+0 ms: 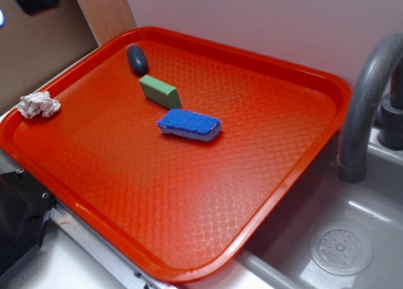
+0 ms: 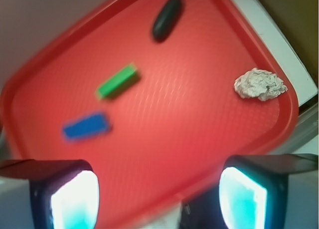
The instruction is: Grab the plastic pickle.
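The plastic pickle (image 1: 136, 60) (image 2: 167, 18) is a small dark bluish-green oval lying at the far left corner of the red tray (image 1: 189, 213) (image 2: 189, 114). My gripper (image 2: 158, 194) shows in the wrist view, high above the tray's near edge and far from the pickle. Its two fingers (image 2: 75, 201) stand wide apart, open, with nothing between them. The arm is out of the exterior view but for the gripper's tips in the top left corner.
A light green block (image 1: 160, 91) (image 2: 117, 81) and a blue sponge (image 1: 189, 124) (image 2: 86, 126) lie in a row beside the pickle. A crumpled white wad (image 1: 39, 104) (image 2: 260, 84) sits on the tray's left rim. A grey faucet (image 1: 368, 94) and sink (image 1: 352, 238) stand at the right.
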Robot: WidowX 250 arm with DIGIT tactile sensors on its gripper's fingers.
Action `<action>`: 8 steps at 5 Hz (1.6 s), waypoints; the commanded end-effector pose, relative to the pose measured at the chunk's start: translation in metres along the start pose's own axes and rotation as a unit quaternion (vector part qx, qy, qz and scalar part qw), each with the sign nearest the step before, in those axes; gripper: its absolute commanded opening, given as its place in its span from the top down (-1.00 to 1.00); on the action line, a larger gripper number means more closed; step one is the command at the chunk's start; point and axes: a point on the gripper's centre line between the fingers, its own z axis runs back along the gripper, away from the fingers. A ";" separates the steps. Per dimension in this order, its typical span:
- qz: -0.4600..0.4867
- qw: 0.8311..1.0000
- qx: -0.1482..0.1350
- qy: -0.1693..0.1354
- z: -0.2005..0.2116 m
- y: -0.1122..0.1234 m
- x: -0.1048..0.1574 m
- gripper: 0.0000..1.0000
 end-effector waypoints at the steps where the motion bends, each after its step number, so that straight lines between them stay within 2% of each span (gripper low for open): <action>1: 0.099 0.992 -0.009 -0.073 -0.047 0.005 0.073 -1.00; 2: 0.084 0.992 -0.024 -0.091 -0.075 -0.008 0.094 -1.00; 3: 0.086 0.990 -0.026 -0.110 -0.091 -0.018 0.110 -1.00; 4: 0.086 0.990 -0.009 -0.115 -0.108 -0.027 0.130 -1.00; 6: 0.092 0.987 0.022 -0.130 -0.127 -0.030 0.150 -1.00; 7: 0.084 0.986 0.056 -0.132 -0.138 -0.029 0.151 -1.00; 8: 0.079 0.987 0.064 -0.124 -0.146 -0.035 0.148 -1.00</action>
